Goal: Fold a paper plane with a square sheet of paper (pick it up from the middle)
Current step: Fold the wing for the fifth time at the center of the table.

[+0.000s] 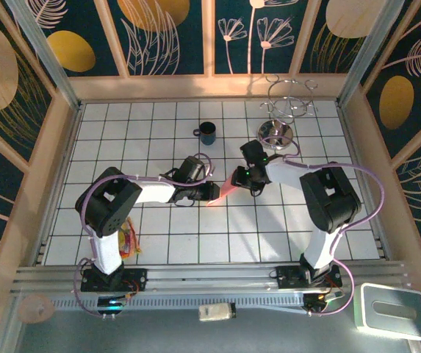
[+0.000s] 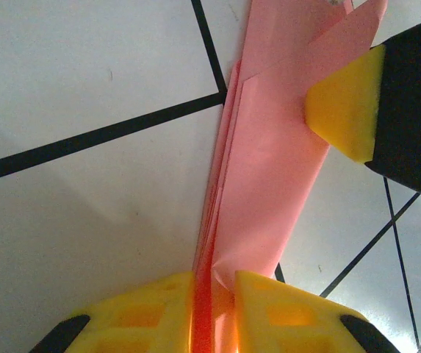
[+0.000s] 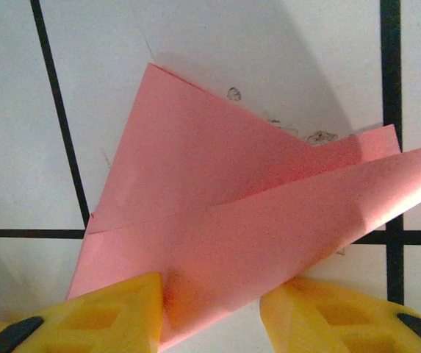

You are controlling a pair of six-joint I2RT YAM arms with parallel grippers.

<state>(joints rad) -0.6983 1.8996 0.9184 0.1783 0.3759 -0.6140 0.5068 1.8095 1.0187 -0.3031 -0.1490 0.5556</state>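
Containers first. Dark mug [image 1: 209, 133] stands upright on the tiled surface [image 1: 159, 235], beyond the left claw [image 1: 209, 190] and well apart from it. Its inside reads black, so the contents cannot be told. Wire stand [image 1: 289, 99] rises beyond the right claw [image 1: 236, 179], with a shiny metal dish [image 1: 276, 134] at its foot; too much glare to see whether the dish holds anything.

Paper plane [image 1: 221, 193]: pink, lying between the two claws, which face each other with a gap between them.

Left wrist view: left claw [image 2: 214, 283] is closing on the paper plane [image 2: 269, 184], folded layers on edge between the yellow fingers. One yellow pad [image 2: 342, 110] of the right claw touches the plane's side further along.

Right wrist view: right claw [image 3: 214, 290] has its fingers parted with the plane's [image 3: 217, 191] end between them. Cannot tell whether they are pinching it.

Hard to make out: from above the claws cover most of the plane, leaving a pink sliver. In the left wrist view its far end is cut off by the frame. A colourful packet [image 1: 128, 239] lies half hidden by the left arm.
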